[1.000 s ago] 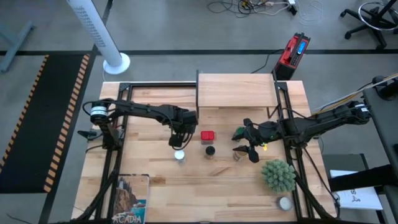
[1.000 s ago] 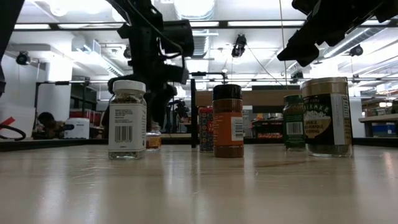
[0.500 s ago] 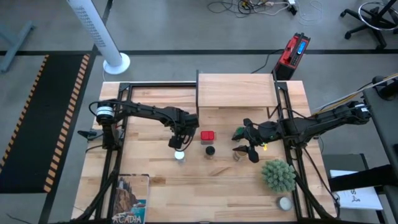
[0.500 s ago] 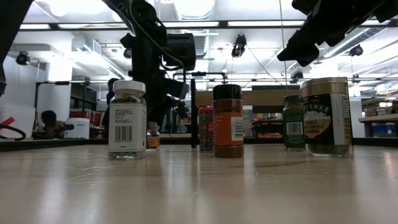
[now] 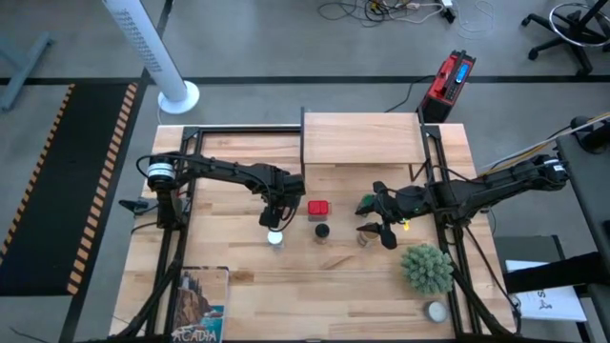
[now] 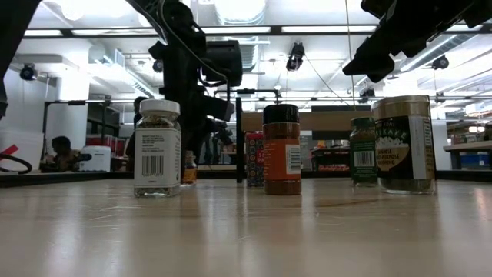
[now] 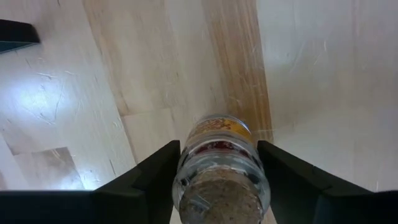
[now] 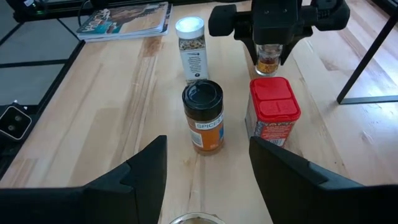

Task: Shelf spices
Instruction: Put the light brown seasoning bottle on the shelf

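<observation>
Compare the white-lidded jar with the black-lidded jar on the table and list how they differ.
The white-lidded jar has clear glass showing pale speckled contents and a white label; the black-lidded jar holds orange-brown spice with an orange label. In the low view the white-lidded jar looks paler than the black-lidded jar. Both stand upright on the table, free of any gripper.

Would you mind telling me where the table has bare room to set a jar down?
The shelf top is bare, as is the strip between the magazine and the plant. It is crowded mid-table around the red tin and black-lidded jar.
</observation>
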